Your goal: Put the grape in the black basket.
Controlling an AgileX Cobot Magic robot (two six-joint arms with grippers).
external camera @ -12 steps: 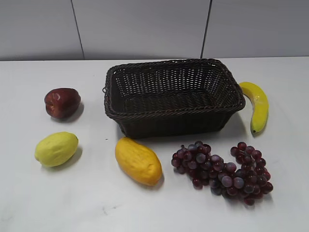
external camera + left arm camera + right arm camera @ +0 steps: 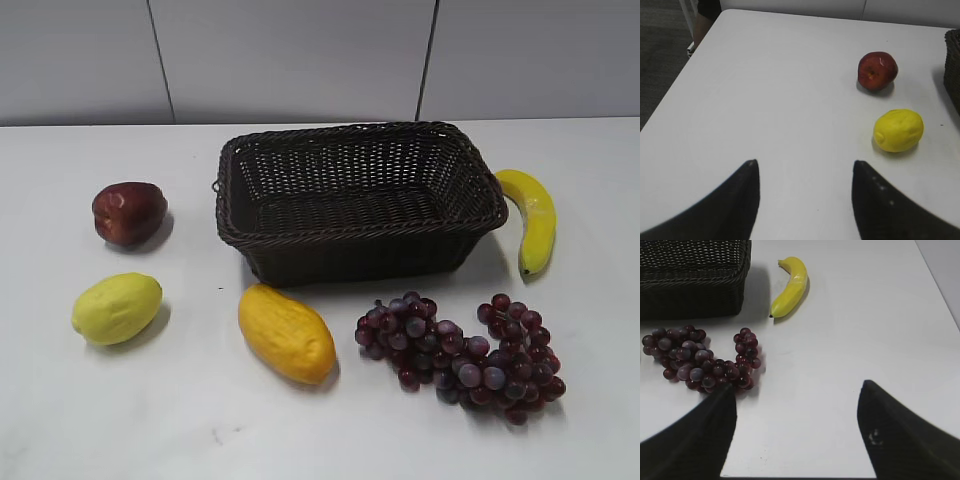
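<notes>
Dark wicker forms the black basket [image 2: 360, 200], which stands at the back middle of the white table [image 2: 180, 420] with nothing inside. The grape [image 2: 462, 358] lies on the table in front of the basket's right corner, near it but apart. A banana [image 2: 532, 218] lies just beside the basket's right end. The left gripper [image 2: 805, 172] is wide open and holds nothing, above bare table. The right gripper [image 2: 797, 392] is also wide open and holds nothing, with both fingertips well away from the grape.
</notes>
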